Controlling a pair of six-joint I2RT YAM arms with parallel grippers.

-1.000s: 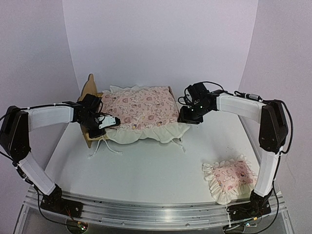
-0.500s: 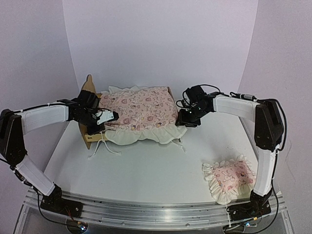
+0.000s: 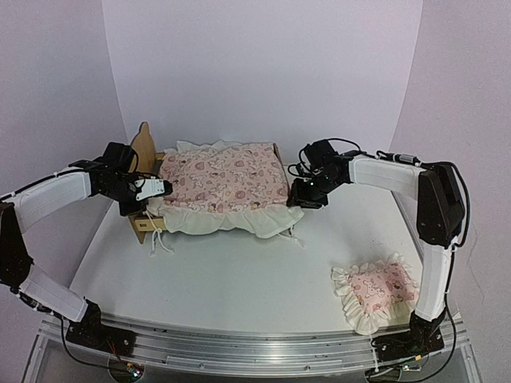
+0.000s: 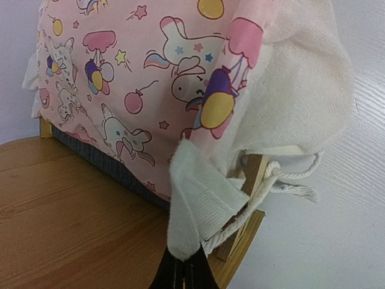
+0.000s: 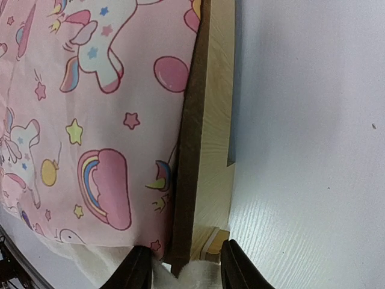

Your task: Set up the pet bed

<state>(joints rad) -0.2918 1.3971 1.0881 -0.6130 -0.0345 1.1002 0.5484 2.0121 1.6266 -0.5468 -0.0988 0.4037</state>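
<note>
The pet bed stands at the back left of the table, with its plywood headboard point(image 3: 144, 144) on the left and its footboard point(image 3: 279, 152) on the right. The pink print mattress cushion point(image 3: 223, 179) lies on it. My left gripper point(image 3: 160, 189) is at the headboard end, shut on a white flap at the cushion's corner point(image 4: 198, 198); its fingertips point(image 4: 185, 274) are pinched together next to the headboard point(image 4: 60, 205). My right gripper point(image 3: 307, 193) straddles the footboard's near end point(image 5: 204, 150), with one finger point(image 5: 135, 268) on the cushion side and the other against the wooden post.
The small pink ruffled pillow point(image 3: 375, 291) lies at the front right of the table. White rope ties point(image 3: 164, 239) hang from the cushion's near left corner, and also show in the left wrist view point(image 4: 258, 198). Curved white walls close in the back and sides.
My left gripper has moved left toward the headboard with the cushion's corner in it, and the cushion has slid left over the frame. The right gripper has stayed at the footboard.
</note>
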